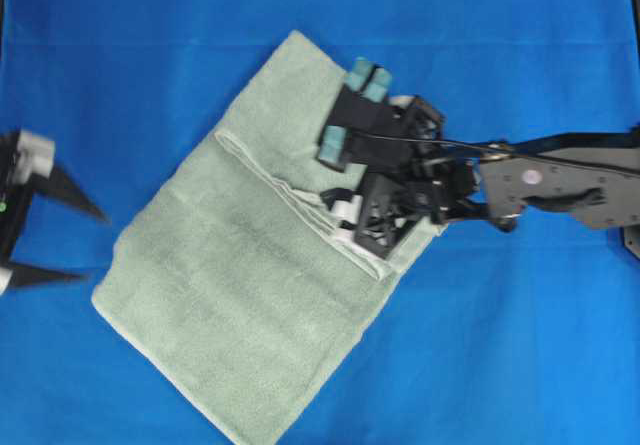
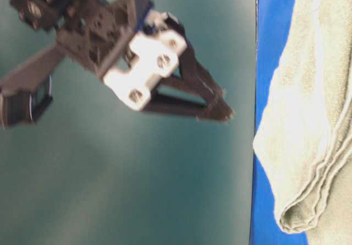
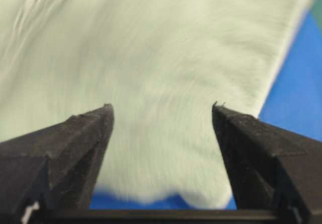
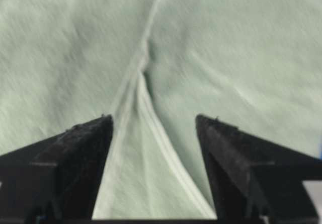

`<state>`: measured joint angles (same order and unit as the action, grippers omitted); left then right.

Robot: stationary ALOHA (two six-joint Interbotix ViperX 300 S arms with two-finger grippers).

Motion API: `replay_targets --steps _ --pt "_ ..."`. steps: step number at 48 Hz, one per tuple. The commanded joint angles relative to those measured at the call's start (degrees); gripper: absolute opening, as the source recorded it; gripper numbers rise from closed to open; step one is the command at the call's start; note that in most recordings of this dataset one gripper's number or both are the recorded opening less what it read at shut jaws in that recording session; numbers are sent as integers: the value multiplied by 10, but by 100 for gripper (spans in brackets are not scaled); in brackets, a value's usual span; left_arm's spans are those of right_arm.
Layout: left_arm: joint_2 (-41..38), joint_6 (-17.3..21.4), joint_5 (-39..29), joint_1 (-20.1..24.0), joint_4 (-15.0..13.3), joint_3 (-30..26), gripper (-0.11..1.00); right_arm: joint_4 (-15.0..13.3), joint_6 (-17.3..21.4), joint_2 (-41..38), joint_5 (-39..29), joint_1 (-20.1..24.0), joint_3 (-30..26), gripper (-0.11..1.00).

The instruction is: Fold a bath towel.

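The bath towel [image 1: 250,265] lies folded on the blue table [image 1: 520,345]. My right gripper [image 4: 153,121] hovers spread over its hems, seemingly not touching, while my left gripper [image 1: 88,240] waits spread wide beside the towel's left edge.

Between my left gripper's [image 3: 162,114] spread jaws nothing blocks the way; the bath towel [image 3: 166,58] lies just ahead of the tips, bare blue table [image 3: 297,93] off the right jaw. Between my right gripper's [image 4: 154,123] parted jaws only flat towel and its hem ridge [image 4: 143,83] lie below.
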<state>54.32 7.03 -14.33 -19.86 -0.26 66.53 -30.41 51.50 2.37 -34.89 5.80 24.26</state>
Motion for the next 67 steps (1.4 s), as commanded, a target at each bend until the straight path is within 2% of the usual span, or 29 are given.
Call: replay_targets --steps 1,3,7,12,17,24,34,46,56,61,67 --pt "-17 78 39 -52 -2 -11 75 -3 1 34 0 -5 18 65" --pt "-31 121 54 -75 -3 -11 75 -2 2 42 0 -6 27 65" --pt "-62 183 70 -100 -6 -16 75 -1 5 57 0 -11 46 65" --pt "-125 205 91 -124 -8 -30 75 -1 14 69 0 -19 61 65" --pt "-201 209 100 -136 -8 -55 75 -3 25 77 0 -30 69 65" --pt "-335 213 96 -138 -8 -122 75 -4 26 78 0 -34 71 65" --pt "-493 200 51 -127 -11 -198 76 -4 26 78 2 -34 71 65" --pt "-572 183 67 -92 -12 -216 76 -4 26 77 13 -25 75 65" --pt "-589 183 69 -75 -12 -209 76 -4 26 77 15 -14 79 65" --pt "-586 183 40 -71 -12 -212 67 -4 26 78 18 -8 79 65" --pt "-577 189 -4 -69 -9 -214 34 -4 26 78 19 -3 79 65"
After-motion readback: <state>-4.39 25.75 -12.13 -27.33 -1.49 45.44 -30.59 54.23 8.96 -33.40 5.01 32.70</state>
